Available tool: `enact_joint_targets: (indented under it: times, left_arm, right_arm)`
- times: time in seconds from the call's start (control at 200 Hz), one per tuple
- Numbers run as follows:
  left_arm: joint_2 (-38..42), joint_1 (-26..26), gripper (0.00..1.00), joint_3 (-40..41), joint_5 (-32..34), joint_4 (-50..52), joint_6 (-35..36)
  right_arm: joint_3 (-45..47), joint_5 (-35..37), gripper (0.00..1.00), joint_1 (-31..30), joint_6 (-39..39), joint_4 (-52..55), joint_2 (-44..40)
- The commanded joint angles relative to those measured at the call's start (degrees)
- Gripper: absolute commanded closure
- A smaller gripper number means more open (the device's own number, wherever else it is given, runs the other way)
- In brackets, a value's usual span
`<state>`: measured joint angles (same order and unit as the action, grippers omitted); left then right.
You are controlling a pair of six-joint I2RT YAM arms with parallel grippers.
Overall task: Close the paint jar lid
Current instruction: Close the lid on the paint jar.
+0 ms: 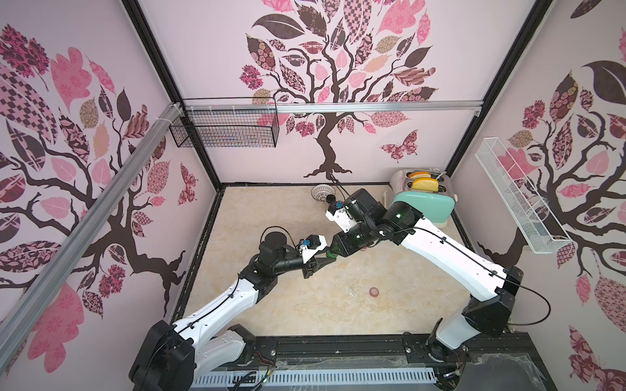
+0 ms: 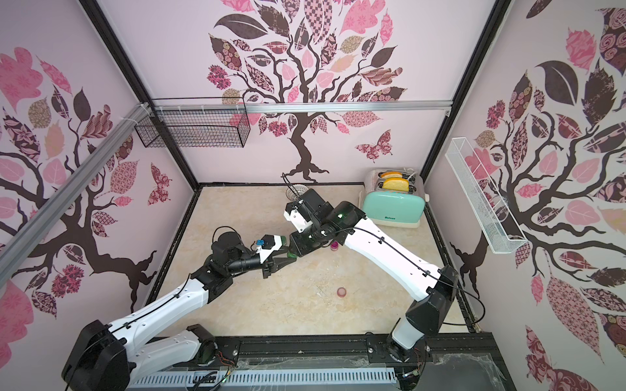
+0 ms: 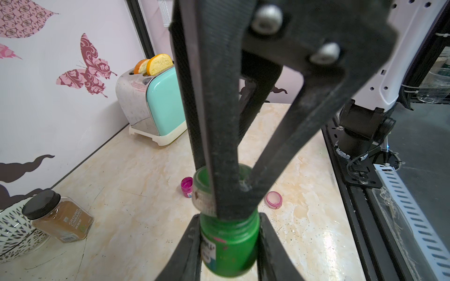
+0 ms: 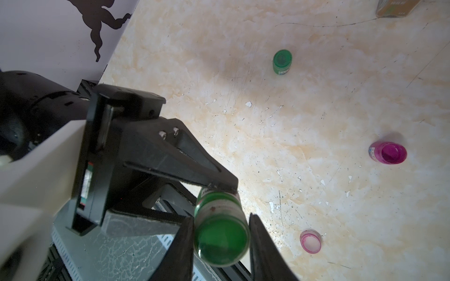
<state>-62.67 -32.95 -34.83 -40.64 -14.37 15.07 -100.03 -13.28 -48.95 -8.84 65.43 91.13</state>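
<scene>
Closest to the left wrist lens were the two black textured fingers of the left gripper, clamped on the small green plastic paint jar, one finger on each side of its wall at label height. The jar was held clear of the beige marbled tabletop, roughly mid-table. In a top view it showed only as a green sliver where the two arms met. The right gripper was closed across the round green screw lid, its fingers pinching the side wall on opposite sides, with the lid at the jar mouth. From the left wrist view the lid looked slightly askew, and whether the threads had caught could not be told. Handling, as a judgement: the jar was small, light, rigid plastic. Its glossy wall was probably slippery, more so where paint was smeared, and the liquid inside would spill on a slip. Best holds: the body at mid-height as counter-grip, and the lid by its side wall across the full diameter, not by the top face. A hard squeeze might ovalise the lid and bind the thread, while too light a pinch might skid on turning. The lid should sit square before rotation. Well apart on the table were a second green jar, capped, an open magenta paint jar and a loose pink lid.
</scene>
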Motion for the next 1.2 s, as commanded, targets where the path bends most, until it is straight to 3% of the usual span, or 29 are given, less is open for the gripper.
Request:
enact_joint_targets:
  times: [0.0, 0.92, 1.19]
  left_arm:
    - [0.0, -0.4, 0.86, -1.8, -0.7, -2.2, 0.5]
    - [0.4, -0.5, 0.86, -1.9, -0.5, -1.7, 0.9]
    - [0.3, -0.5, 0.86, -1.9, -0.6, -1.6, 1.0]
  right_arm:
    - [-0.3, -3.3, 0.65, -0.4, -0.5, -0.9, 0.4]
    - [-0.1, -5.6, 0.57, -0.5, -1.9, -1.9, 1.6]
    - [-2.0, -1.6, 0.39, -0.4, -0.7, -1.1, 0.7]
